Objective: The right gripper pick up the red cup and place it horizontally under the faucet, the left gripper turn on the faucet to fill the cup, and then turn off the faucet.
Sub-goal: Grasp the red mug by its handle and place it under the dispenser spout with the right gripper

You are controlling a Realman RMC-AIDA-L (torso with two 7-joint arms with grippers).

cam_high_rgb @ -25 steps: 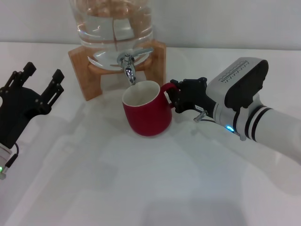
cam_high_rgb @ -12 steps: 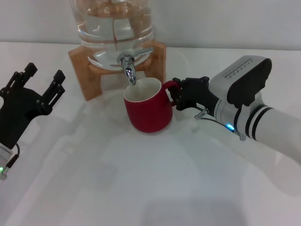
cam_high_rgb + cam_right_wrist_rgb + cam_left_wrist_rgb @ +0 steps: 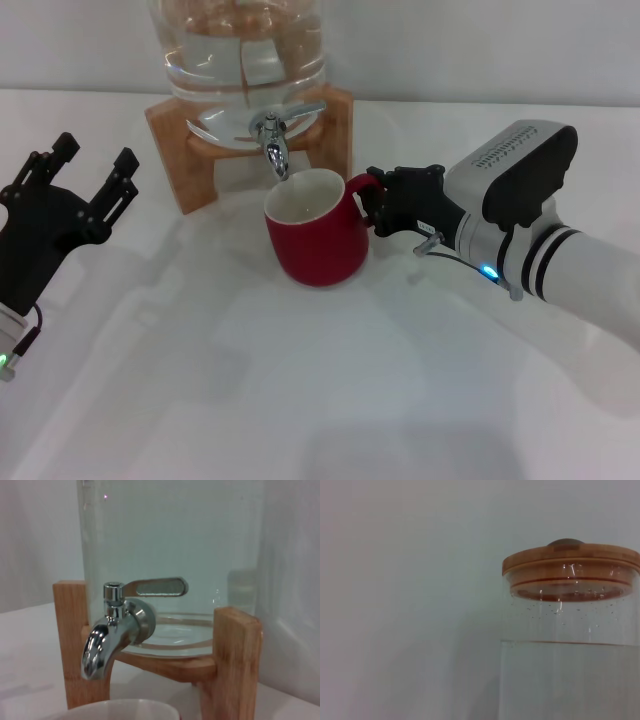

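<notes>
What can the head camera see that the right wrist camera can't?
Only the head view shows both hands: the right hand at the cup's handle and the left hand open, off to the left, away from the jar. It also shows the whole red cup. Only the right wrist view shows the faucet's lever close up, from the side. Both show the faucet, the glass jar, the wooden stand and the cup's rim below the spout.

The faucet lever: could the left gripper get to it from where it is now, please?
Probably yes. The left gripper is open, off to the jar's left, and the faucet lever looks unobstructed on that side; the red cup and right gripper sit lower and rightward.
</notes>
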